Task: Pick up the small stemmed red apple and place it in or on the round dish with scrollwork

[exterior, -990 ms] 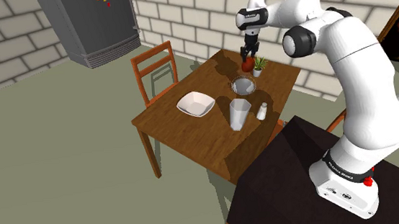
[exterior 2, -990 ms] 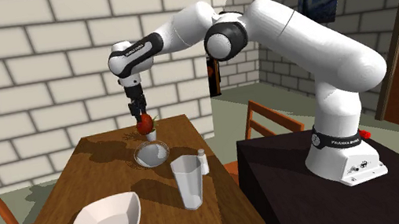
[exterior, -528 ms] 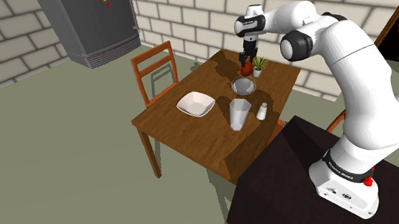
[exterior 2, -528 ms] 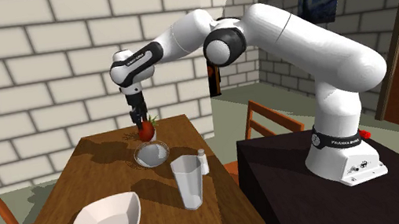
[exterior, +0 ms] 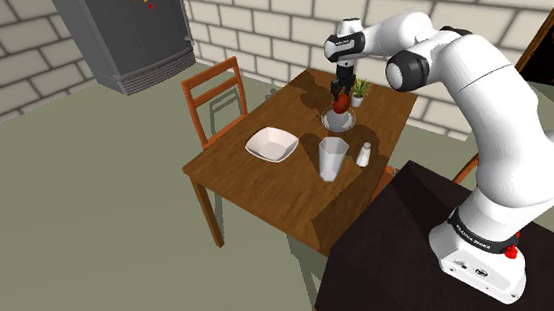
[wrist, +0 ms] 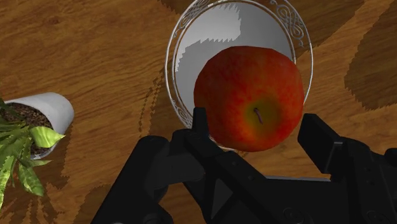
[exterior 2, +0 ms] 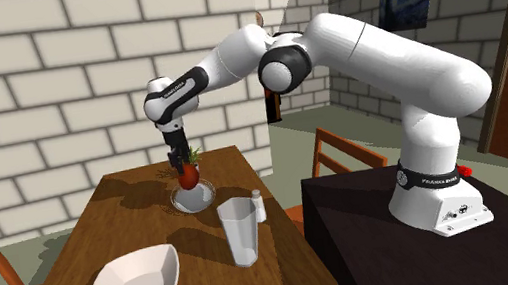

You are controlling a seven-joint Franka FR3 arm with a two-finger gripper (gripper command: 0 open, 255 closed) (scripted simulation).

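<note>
My black gripper [wrist: 254, 137] is shut on the red apple [wrist: 249, 97], whose short stem points toward the camera. The round grey dish with a scrollwork rim [wrist: 210, 28] lies on the table directly under the apple. In the shoulder view the gripper [exterior: 340, 97] holds the apple [exterior: 340, 104] just above the dish [exterior: 339, 121], at the far side of the wooden table. The second exterior view has the apple [exterior 2: 186, 176] hanging low over the dish [exterior 2: 195, 198], with the gripper [exterior 2: 180, 164] coming straight down onto it.
A small potted plant [exterior: 360, 91] stands close beside the dish. A tall cup [exterior: 331, 159] and a small shaker [exterior: 363, 154] sit nearer the stand, and a white angular bowl [exterior: 271, 144] farther from it. A wooden chair [exterior: 215, 96] is at the table's far side.
The gripper has carried the apple downward and a little toward the dish, from beside the plant to just over the dish's middle. The fingers have stayed shut on the apple.
</note>
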